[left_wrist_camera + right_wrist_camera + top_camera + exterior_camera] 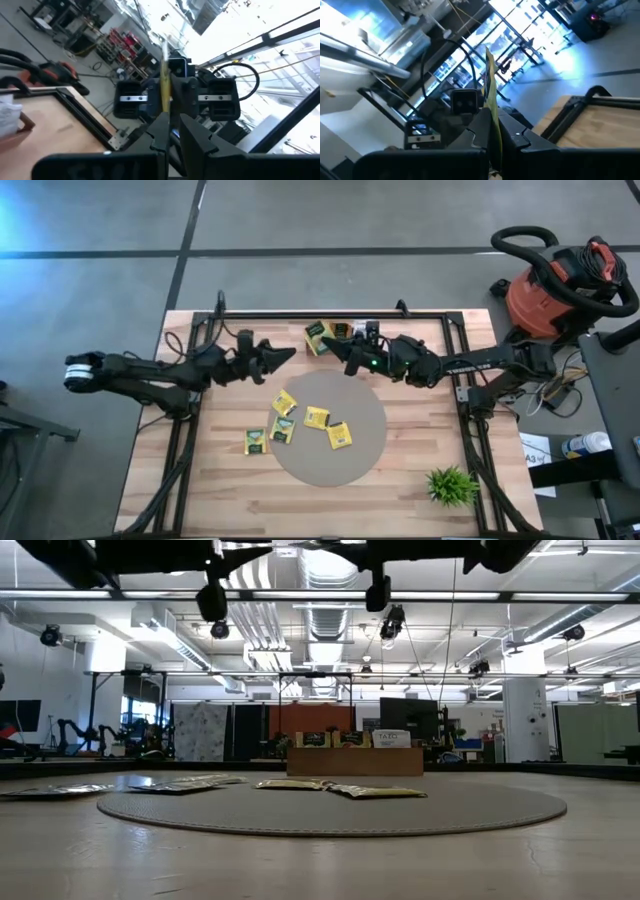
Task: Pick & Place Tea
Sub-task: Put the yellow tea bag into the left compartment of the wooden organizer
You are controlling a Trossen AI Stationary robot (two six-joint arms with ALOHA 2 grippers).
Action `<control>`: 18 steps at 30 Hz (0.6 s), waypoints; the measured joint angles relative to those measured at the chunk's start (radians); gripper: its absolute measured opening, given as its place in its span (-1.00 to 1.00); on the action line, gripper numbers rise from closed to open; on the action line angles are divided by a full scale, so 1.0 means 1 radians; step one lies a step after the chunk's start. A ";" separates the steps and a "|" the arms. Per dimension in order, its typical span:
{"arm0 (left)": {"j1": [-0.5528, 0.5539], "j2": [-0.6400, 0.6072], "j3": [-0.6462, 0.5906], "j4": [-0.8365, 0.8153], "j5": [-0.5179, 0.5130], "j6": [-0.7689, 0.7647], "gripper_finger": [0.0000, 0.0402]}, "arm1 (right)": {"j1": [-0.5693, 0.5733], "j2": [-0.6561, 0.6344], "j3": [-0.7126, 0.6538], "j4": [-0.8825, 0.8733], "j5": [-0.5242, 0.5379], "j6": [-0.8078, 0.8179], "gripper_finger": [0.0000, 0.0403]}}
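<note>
Several yellow tea packets (317, 417) lie flat on a round grey mat (360, 465) in the middle of the wooden table; the low view shows them (375, 792) flat as well. My left gripper (290, 356) and my right gripper (328, 343) hang above the mat's far side. They point level at each other, tips close together. Only the right one is shut on a yellow packet, seen edge-on in both the left wrist view (164, 75) and the right wrist view (490, 85). My left gripper holds nothing between its two fingers (159, 131). The fingers come level from the table's left. The packet past the fingertips is the one in my right gripper, lifted clear of the table. My right gripper pinches one end of a yellow packet (493, 114) between its two fingers (515, 136). It comes level from the table's right. The packet stands out beyond the fingertips, edge toward the camera, clear of the table.
A low wooden box (322, 336) with packets in it stands at the table's far edge, just behind the two grippers. A small green plant (452, 485) sits at the near right corner. A red shop vacuum (560, 290) stands off the table at the far right.
</note>
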 joint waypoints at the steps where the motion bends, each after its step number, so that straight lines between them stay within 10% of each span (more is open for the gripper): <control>1: 0.000 0.015 0.007 0.006 0.004 -0.001 -0.83 | 0.000 0.009 0.006 -0.004 0.000 0.000 -0.94; 18: 0.000 0.126 0.140 0.019 0.105 0.077 -0.83 | 0.007 0.077 0.073 -0.006 -0.009 -0.018 -0.94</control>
